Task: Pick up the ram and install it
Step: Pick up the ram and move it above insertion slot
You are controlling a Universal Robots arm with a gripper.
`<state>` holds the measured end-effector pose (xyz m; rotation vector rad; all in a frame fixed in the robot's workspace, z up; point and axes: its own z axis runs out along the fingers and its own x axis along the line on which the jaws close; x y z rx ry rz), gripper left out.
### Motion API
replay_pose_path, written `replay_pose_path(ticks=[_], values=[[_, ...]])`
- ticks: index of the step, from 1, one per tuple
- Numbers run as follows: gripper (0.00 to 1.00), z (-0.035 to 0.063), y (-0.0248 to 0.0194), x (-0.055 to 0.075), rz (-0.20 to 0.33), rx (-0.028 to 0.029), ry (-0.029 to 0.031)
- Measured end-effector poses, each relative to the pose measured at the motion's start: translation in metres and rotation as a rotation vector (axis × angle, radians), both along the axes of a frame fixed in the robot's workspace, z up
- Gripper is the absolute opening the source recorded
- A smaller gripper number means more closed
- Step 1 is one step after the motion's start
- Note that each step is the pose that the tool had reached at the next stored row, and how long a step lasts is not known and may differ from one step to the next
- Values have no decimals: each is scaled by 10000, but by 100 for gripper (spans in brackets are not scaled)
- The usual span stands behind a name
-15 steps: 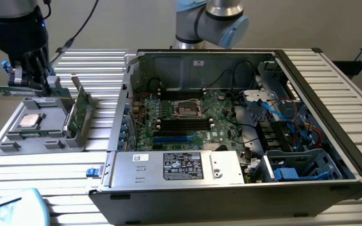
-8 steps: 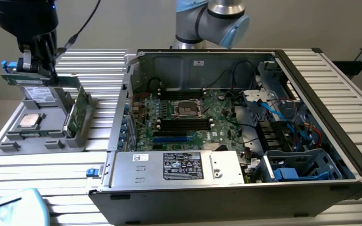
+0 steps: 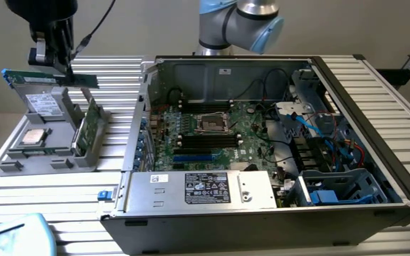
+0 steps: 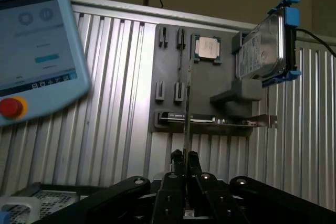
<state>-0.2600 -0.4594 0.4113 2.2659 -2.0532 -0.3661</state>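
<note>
- Gripper (image 3: 65,70) closed narrow on the ram (image 3: 80,81); in the wrist view we see the stick edge-on between the fingers (image 4: 193,161).
- We note the ram in the air over the grey parts holder (image 3: 13,160), near the upright hard drive (image 3: 45,101).
- Open computer case (image 3: 376,106) sits well apart, toward the exterior view's right.

Plain beige wall (image 3: 137,26) behind; ribbed aluminium table (image 3: 41,200); soft even light.
</note>
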Motion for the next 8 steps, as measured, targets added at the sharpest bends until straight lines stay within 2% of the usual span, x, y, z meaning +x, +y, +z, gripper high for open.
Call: replay_pose_path(ticks=[3,8], values=[[14,24,-2,131,1,48,7],[14,24,-5,358,0,74,7]])
